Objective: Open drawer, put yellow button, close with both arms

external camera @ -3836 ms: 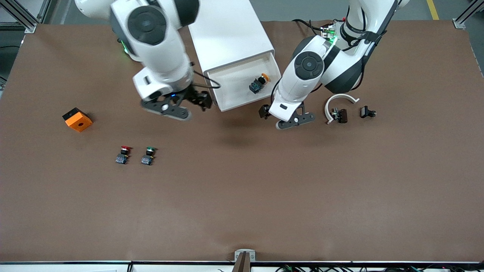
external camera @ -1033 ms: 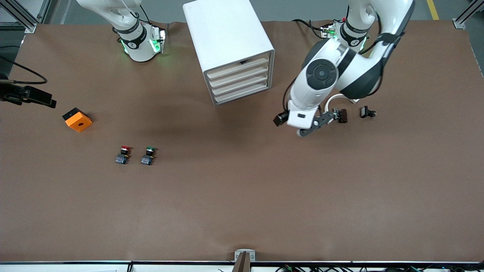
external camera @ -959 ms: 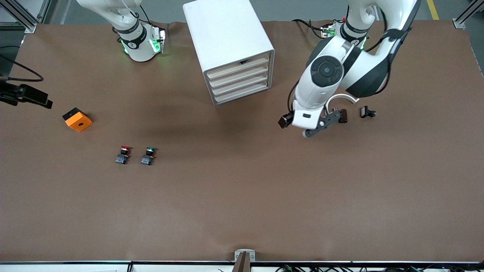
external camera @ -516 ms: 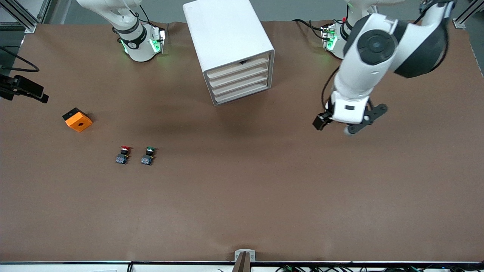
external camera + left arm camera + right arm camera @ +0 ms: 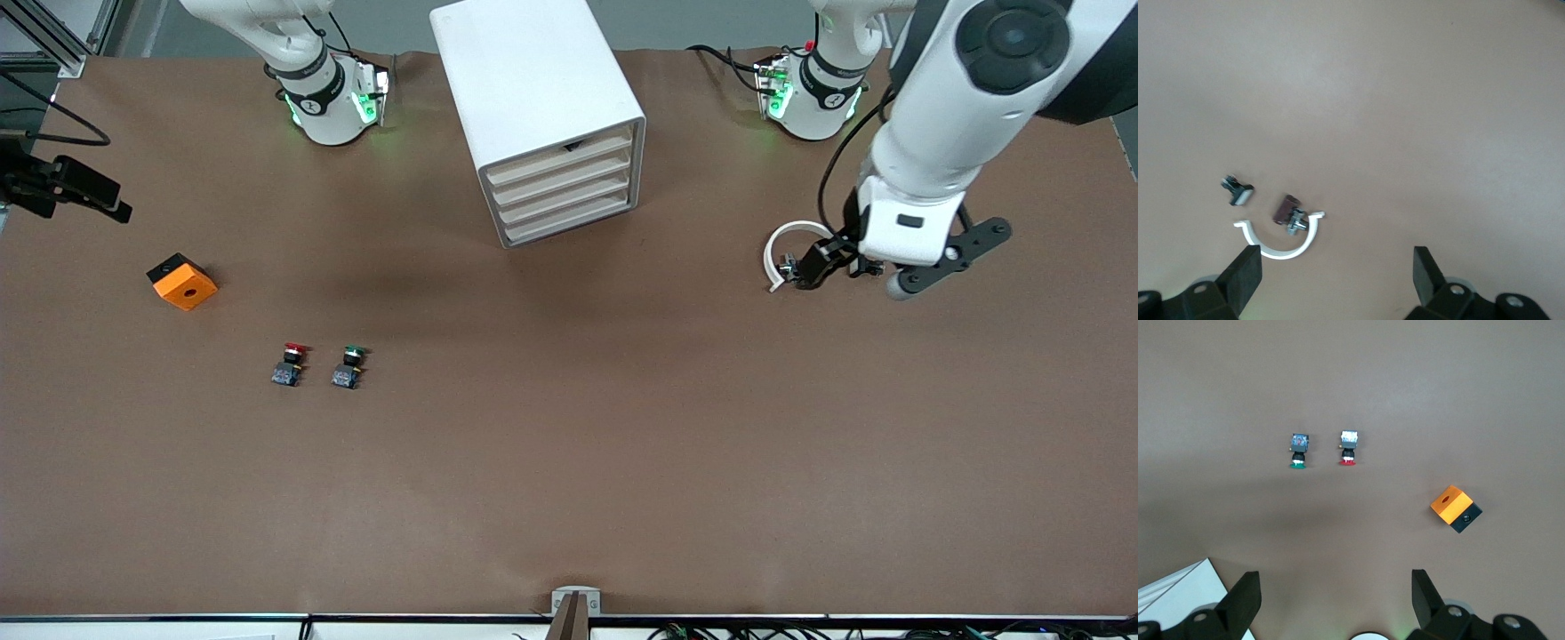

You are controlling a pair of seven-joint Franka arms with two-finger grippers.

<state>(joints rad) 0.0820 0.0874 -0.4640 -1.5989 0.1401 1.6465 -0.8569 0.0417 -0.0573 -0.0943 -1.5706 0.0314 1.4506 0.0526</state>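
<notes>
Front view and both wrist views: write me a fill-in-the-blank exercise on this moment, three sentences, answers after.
1. All four drawers of the white cabinet are ____.
2. The red-capped button stands beside the ____-capped button.
3. The left gripper, its fingers open, hangs over the white curved ____; the right gripper, also open, waits near the orange block.

Missing words: shut; green; clip

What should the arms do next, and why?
Probably just park both arms. All four drawer fronts of the cabinet sit flush and no yellow button shows on the table, so the job looks finished. The open left gripper hangs over the white clip; the right gripper is at the table's edge.
</notes>
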